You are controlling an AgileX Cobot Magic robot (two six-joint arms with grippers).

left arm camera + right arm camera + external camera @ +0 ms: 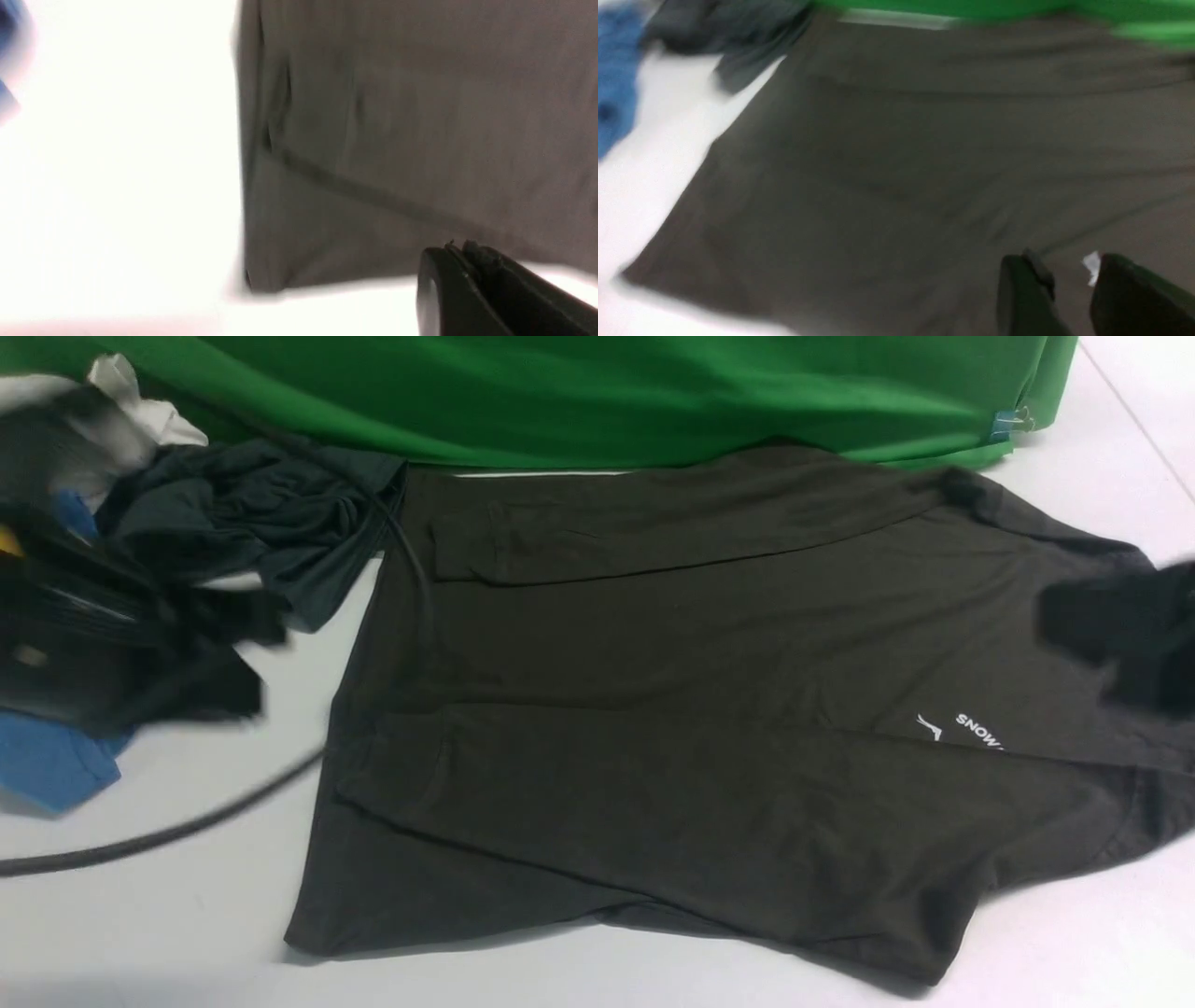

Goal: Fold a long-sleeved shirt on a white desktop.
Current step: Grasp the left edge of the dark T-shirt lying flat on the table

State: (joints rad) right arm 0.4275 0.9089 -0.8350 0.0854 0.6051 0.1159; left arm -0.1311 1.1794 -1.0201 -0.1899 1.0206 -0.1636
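Tools first: left tool (pixel 462 249) is hovering near the shirt's hem end, jaws looking pressed together with nothing between them. Right tool (pixel 1069 268) is hanging over the chest end, jaws standing apart, gripping nothing. Both are showing blurred in the front view.

Long-sleeved shirt (pixel 653 709) is lying flat across the tabletop (pixel 168 943), hem toward the robot's left, collar end toward its right, far edge touching the green backdrop (pixel 607 392). Both sleeves are lying folded in over the body.

Handling, my guess: thin knit, so it is going to be light, limp and stretchy, sagging from any single pinch and dragging on the surface. Best holds are looking like the two hem corners or the shoulder edges, pinching all layers so the sleeves are not slipping out.

Containers: none showing. Loose dark teal-grey garment (pixel 271 523) and blue garment (pixel 47 765) are lying heaped at the left, beside a black cable (pixel 168 835).
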